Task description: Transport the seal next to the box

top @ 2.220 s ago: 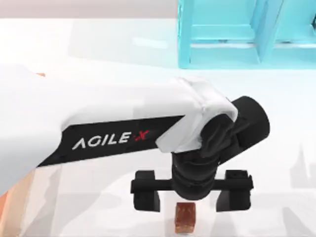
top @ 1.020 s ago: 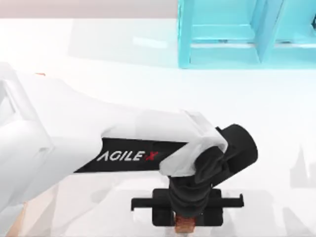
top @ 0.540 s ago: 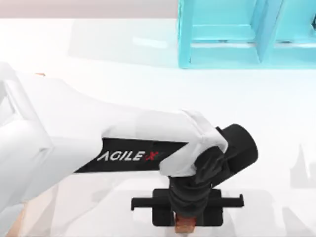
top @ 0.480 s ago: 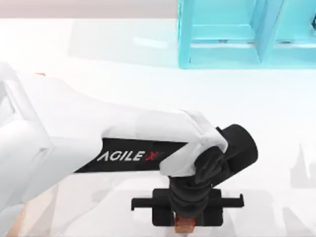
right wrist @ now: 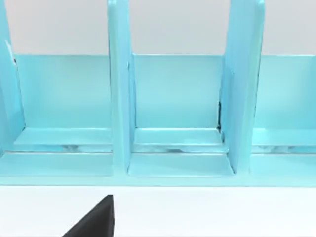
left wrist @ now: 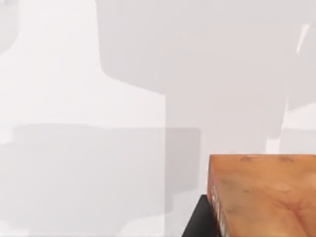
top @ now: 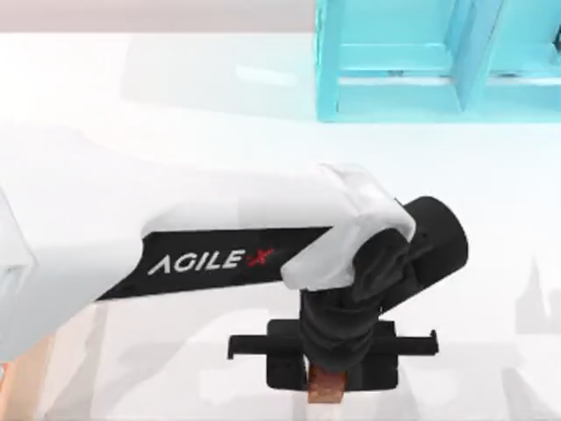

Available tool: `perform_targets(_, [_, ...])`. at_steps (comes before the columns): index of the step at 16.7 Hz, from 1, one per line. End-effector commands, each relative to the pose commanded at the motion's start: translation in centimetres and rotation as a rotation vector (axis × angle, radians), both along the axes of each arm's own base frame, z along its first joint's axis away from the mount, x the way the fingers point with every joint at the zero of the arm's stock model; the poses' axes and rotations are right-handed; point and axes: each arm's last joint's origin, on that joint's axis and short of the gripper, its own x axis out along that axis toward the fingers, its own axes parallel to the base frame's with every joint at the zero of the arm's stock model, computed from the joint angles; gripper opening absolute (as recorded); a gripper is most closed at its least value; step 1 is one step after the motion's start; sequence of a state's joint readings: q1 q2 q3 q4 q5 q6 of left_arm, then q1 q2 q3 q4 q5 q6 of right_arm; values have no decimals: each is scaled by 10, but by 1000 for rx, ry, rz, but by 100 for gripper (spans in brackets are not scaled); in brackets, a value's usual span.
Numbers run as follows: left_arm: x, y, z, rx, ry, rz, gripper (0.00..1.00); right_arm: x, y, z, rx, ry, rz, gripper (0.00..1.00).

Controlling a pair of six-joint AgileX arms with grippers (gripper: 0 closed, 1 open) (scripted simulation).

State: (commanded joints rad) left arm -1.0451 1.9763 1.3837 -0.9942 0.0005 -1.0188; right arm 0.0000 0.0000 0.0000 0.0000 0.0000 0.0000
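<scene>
One seal [top: 325, 386] is seen clamped between the fingers of the left end effector [top: 326, 379], near the tabletop's [top: 219, 132] front edge. Slippage could be risked if the small block is pinched off-centre. One cyan shelf [top: 394, 61] is counted; the box is mostly hidden.

The left gripper [top: 326, 379] sits near the table's [top: 508, 228] front edge, the seal [top: 325, 386] between its fingers. Behind it, well apart and to its right, stands the shelf [top: 421, 61]. A box corner [top: 24, 377] lies far to its left.
</scene>
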Motion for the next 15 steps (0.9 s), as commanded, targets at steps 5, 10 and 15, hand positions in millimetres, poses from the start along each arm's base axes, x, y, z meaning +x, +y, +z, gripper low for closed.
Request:
perform_targets(5, [1,0,13,-12,-6,-1,0,0,0,0,0,0,0,100])
perform_targets(10, [28,21,24,-5,0,0,0,0,0,0,0,0,0,100])
perform_targets(15, [89,92,56,-8,2,4,0,0,0,0,0,0,0,100])
